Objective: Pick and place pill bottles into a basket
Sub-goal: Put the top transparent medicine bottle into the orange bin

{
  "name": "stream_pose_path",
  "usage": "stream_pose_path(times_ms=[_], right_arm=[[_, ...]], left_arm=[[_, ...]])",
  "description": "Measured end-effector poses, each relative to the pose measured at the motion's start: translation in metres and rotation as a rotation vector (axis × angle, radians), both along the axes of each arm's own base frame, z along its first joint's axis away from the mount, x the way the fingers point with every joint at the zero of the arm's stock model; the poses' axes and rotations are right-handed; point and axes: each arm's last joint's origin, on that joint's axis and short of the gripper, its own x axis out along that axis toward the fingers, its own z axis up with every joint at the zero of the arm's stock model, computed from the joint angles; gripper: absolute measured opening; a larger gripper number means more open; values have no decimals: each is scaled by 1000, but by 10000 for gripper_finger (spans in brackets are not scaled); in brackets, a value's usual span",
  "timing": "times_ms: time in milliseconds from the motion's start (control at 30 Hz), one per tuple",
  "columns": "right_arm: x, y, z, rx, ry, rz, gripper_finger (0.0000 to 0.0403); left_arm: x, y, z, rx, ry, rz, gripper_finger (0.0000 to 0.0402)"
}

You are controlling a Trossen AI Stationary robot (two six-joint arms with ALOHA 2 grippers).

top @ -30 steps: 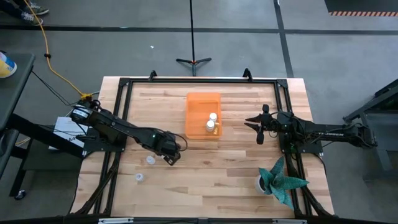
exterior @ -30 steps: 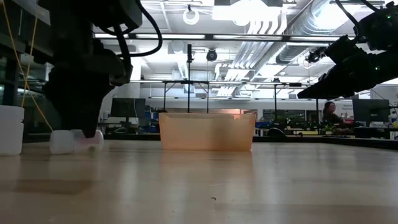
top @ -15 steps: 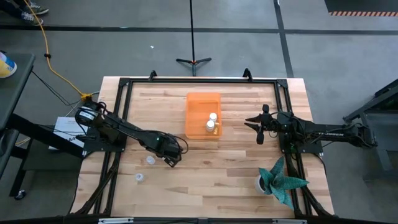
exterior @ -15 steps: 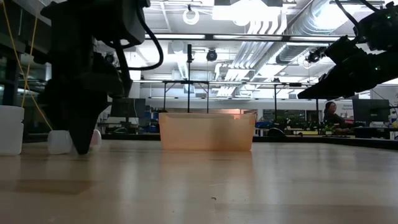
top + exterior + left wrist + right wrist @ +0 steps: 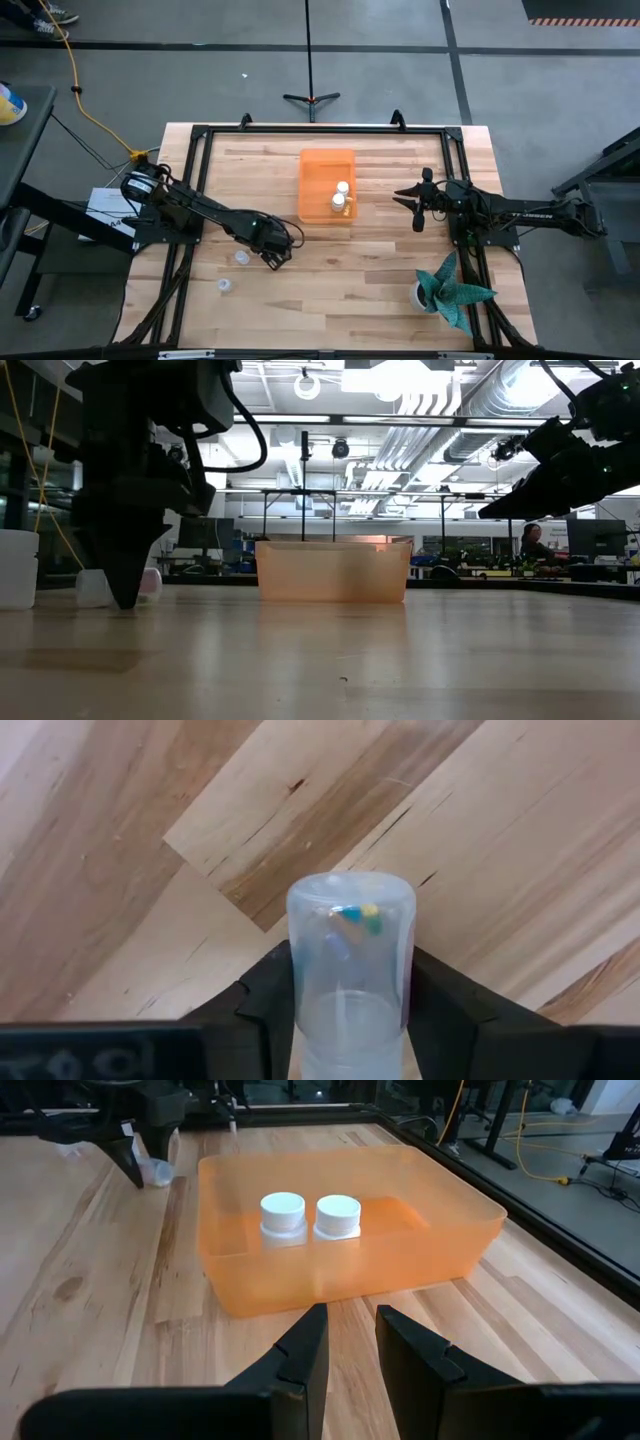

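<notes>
My left gripper (image 5: 272, 259) points down at the table, left of and nearer than the orange basket (image 5: 320, 165), and is shut on a translucent pill bottle (image 5: 350, 945) with coloured pills inside. In the low view its tips (image 5: 125, 600) reach down to the table top. Two more pill bottles (image 5: 241, 258) (image 5: 224, 285) lie on the table to its left. Two white-capped bottles (image 5: 283, 1215) (image 5: 338, 1217) stand in the basket. My right gripper (image 5: 350, 1315) is open and empty, right of the basket (image 5: 330, 1280). My left gripper pinches the bottle's body between its two fingers (image 5: 262, 995), one on each side wall (image 5: 302, 990). The fingers come from above and cross the lying bottle. Its rounded end (image 5: 350, 885) sticks out sideways from between the fingers. Whether that end rests on the table, I cannot tell.
A white pot with a teal plant (image 5: 450, 290) stands at the near right corner. A black frame (image 5: 300, 130) runs around the table's edges. Bare wood lies between the basket and the near edge.
My left gripper has gone down toward the table; in the low view its tips now reach the table top in front of the loose bottles. The two loose bottles and the right arm have kept still.
</notes>
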Motion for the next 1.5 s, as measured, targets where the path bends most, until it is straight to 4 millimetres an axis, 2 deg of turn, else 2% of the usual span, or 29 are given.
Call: stream_pose_path(times_ms=[333, 500, 700, 867, 1000, 1100, 1233, 1333, 1500], right_arm=[[0, 0, 0, -3, 1, 1, 78], [0, 0, 0, -3, 1, 1, 78], [0, 0, 0, -4, -1, 1, 78], [0, 0, 0, -2, -2, 1, 78], [0, 0, 0, -1, -3, 0, 78], [0, 0, 0, -1, -3, 0, 78], [0, 0, 0, -1, -2, 0, 78], [0, 0, 0, 1, 2, 0, 78], [0, 0, 0, -2, 5, -10, 78]], left_arm=[[2, 1, 5, 46, -30, -119, 190], [18, 7, 33, 143, -159, -203, 182], [36, 31, 72, 323, -345, -269, 184], [55, 54, 88, 502, -499, -353, 194], [66, 76, 96, 574, -584, -388, 184], [73, 95, 94, 591, -651, -375, 182], [72, 110, 75, 565, -809, -419, 184], [63, 119, 59, 565, -943, -437, 187], [41, 137, 45, 617, -1131, -355, 187]])
